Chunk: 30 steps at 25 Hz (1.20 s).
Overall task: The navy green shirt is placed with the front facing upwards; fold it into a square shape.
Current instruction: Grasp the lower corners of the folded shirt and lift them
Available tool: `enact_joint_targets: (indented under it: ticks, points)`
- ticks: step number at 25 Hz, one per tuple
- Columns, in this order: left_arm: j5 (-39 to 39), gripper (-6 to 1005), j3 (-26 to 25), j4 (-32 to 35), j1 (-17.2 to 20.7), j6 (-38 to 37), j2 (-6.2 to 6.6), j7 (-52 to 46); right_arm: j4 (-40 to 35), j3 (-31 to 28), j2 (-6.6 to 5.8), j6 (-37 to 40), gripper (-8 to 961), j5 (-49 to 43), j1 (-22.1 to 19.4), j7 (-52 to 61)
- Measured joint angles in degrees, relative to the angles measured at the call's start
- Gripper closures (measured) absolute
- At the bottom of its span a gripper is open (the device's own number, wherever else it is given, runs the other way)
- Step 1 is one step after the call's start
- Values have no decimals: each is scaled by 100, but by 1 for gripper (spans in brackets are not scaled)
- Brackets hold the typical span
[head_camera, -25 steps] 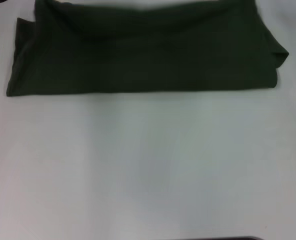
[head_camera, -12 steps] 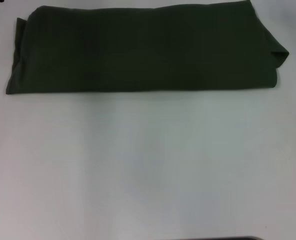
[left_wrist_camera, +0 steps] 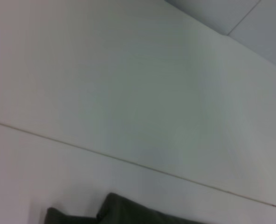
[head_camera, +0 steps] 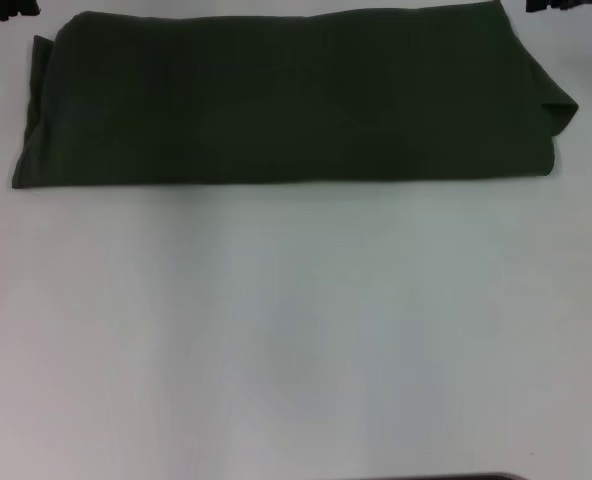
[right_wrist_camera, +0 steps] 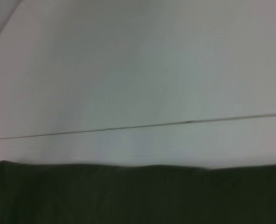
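The navy green shirt [head_camera: 286,100] lies folded into a long flat band across the far part of the white table [head_camera: 296,330], plain green side up. A short flap sticks out at its right end [head_camera: 561,108]. Only a dark sliver of my left gripper [head_camera: 6,8] shows, at the far left corner beyond the shirt. My right gripper [head_camera: 568,5] is a similar sliver at the far right corner. Both are clear of the cloth. One end of the shirt [left_wrist_camera: 128,213] shows in the left wrist view, and its long edge [right_wrist_camera: 138,196] in the right wrist view.
A thin seam line [left_wrist_camera: 128,161] crosses the white tabletop beyond the shirt. A dark strip [head_camera: 466,477] lies at the table's near edge. The floor [left_wrist_camera: 250,18] shows past the table's far side.
The far edge of the shirt, raised and rumpled a second ago, has dropped flat onto the fold. Both grippers have drawn back to the far corners.
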<state>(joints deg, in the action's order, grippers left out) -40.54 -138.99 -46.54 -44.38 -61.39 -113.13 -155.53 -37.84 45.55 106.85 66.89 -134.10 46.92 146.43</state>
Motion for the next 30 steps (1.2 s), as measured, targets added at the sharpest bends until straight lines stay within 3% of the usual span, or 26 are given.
enact_joint_targets:
  ticks: [3,7,10,11,13,16,24,30]
  points:
    - [-82,272,-3,-221,108,-327,-2,19,-93,-436,-9,626,22,8,-91,-43]
    - [-122,263,-4,-321,159,-1105,142,34,-453,-755,-22,1545,23,11,-318,-69]
    - [-52,267,5,-90,67,-1612,361,-14,-749,-904,23,2014,24,29,-527,-50]
    - [26,269,16,190,-21,-1762,525,-89,-785,-936,26,2072,24,38,-571,-45]
    - [220,274,26,693,-166,-1759,755,-269,-813,-999,22,2137,25,60,-673,-44]
    - [445,279,9,1297,-306,-1538,969,-456,-787,-1049,3,2145,26,68,-764,-64]
    - [681,278,-5,1483,-128,-1244,1007,-758,-777,-1057,2,2164,30,69,-835,-71]
    - [751,279,38,1567,18,-1084,926,-755,-769,-1059,24,2155,35,69,-839,-66]
